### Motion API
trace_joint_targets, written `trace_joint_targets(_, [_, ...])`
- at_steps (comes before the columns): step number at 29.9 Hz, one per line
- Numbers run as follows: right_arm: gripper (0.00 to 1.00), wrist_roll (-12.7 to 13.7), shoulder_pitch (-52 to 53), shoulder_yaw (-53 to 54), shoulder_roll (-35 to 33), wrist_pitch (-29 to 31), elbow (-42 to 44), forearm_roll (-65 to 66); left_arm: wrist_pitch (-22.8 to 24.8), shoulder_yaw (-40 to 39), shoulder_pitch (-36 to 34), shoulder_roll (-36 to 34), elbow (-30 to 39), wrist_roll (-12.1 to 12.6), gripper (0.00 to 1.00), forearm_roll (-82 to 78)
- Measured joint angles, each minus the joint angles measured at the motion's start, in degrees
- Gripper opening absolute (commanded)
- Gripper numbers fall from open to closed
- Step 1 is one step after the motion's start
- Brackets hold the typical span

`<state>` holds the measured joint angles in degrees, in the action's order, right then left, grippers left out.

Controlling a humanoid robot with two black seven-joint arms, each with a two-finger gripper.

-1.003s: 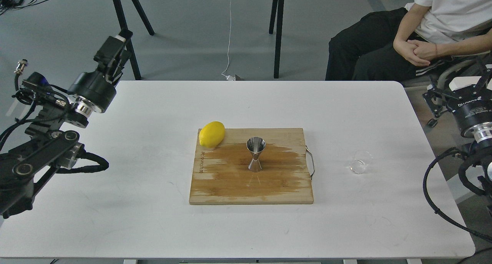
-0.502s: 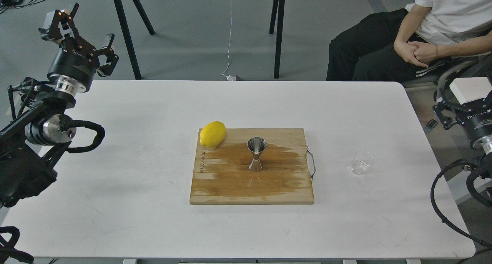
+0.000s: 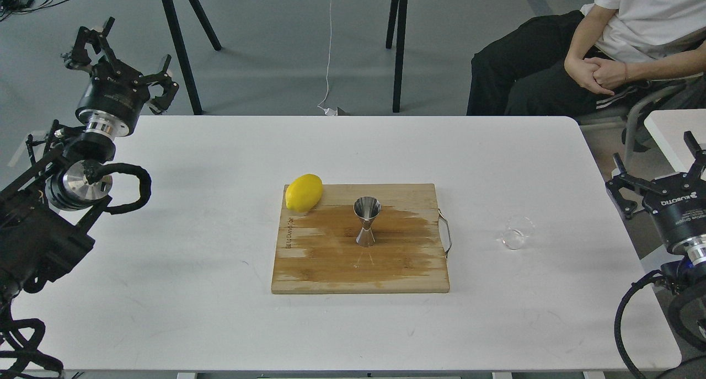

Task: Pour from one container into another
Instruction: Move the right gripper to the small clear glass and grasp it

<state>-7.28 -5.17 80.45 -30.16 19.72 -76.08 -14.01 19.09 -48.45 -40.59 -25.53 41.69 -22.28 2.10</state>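
The small clear glass cup (image 3: 517, 232) stands on the white table to the right of the cutting board. The shiny steel jigger (image 3: 367, 221) stands upright near the middle of the wooden cutting board (image 3: 331, 257). My right gripper (image 3: 656, 169) hangs open at the table's right edge, a good way right of the cup and holding nothing. My left gripper (image 3: 118, 51) is open and empty above the table's far left corner, far from both containers.
A yellow lemon (image 3: 304, 192) lies on the board's far left corner. A metal handle (image 3: 445, 233) sticks out of the board's right side, toward the cup. A seated person (image 3: 601, 53) is beyond the far right corner. Black table legs (image 3: 397, 48) stand behind.
My left arm has swung left and turned, so its gripper now points away with fingers spread. My right gripper has dropped lower and come nearer the table edge. Cup, jigger and lemon stayed put.
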Motion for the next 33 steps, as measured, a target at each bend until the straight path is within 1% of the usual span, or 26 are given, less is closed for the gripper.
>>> trace_joint_targets(3, [1.00, -0.07, -5.78, 0.06, 0.13, -2.35, -5.38, -0.97, -0.07, -1.69, 0.06, 0.09, 0.00, 0.10, 1.00, 0.01])
trace_joint_targets(5, [1.00, -0.43, -9.43, 0.60, 1.25, -2.84, -7.84, -1.60, -0.11, -1.93, 0.07, 0.12, 0.02, 0.12, 1.00, -0.03])
trace_joint_targets(8, [1.00, -0.68, -12.86, 1.49, 5.44, -2.93, -8.81, -2.10, -0.11, -1.96, 0.07, 0.15, 0.05, 0.16, 1.00, -0.11])
trace_joint_targets(11, [1.00, -0.72, -13.71, 1.11, 8.85, -3.48, -8.89, -1.90, -0.11, -1.74, 0.07, 0.21, 0.06, 0.19, 1.00, -0.14])
trace_joint_targets(13, [1.00, -0.72, -13.40, -0.05, 9.74, -5.54, -8.53, -1.55, -0.07, -1.54, 0.07, 0.21, 0.06, 0.21, 1.00, -0.15])
trace_joint_targets(15, [1.00, -0.56, -12.10, -1.68, 10.12, -10.05, -7.86, -1.39, 0.03, -1.30, 0.16, 0.20, 0.06, 0.22, 1.00, -0.16])
trace_joint_targets(18, [1.00, 0.62, -8.43, -4.18, 11.14, -16.63, -6.62, -1.57, 0.21, -1.10, 0.29, -0.13, 0.06, 0.29, 1.00, -0.24])
trace_joint_targets(21, [1.00, 2.74, -5.77, -5.72, 13.46, -19.91, -4.30, -1.70, 0.25, -1.09, 0.31, -0.28, 0.06, 0.31, 1.00, -0.26])
trace_joint_targets(24, [1.00, 4.15, -3.20, -6.20, 16.08, -21.04, -1.19, -1.72, 0.25, -1.08, 0.30, -0.39, 0.06, 0.31, 1.00, -0.26])
trace_joint_targets(28, [1.00, 4.56, -0.63, -6.11, 18.93, -21.74, 3.47, -1.74, 0.25, -1.05, 0.30, -0.41, 0.06, 0.31, 1.00, -0.26])
trace_joint_targets(33, [1.00, 4.70, 1.57, -5.57, 21.55, -19.14, 9.03, -1.81, 0.18, -0.95, 0.75, -0.29, 0.06, 0.29, 1.00, -0.35])
